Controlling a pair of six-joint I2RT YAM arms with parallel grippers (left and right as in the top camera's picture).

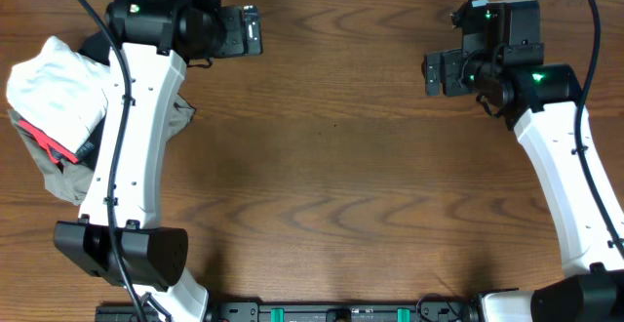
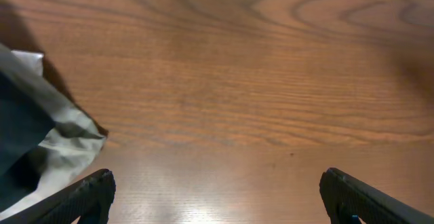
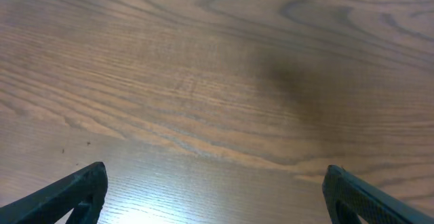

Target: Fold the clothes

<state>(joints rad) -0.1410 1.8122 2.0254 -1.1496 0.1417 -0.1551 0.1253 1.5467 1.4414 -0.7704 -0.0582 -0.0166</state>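
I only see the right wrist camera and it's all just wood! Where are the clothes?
Observer: Overhead, the clothes lie bunched and white at the left edge of the table, on top of a pile.
Operator: Is the other hand grabbing them?
Observer: No. The left gripper is open over bare wood, holding nothing.
Operator: What else is in the pile?
Observer: A black garment with a red band and a tan garment lie underneath.
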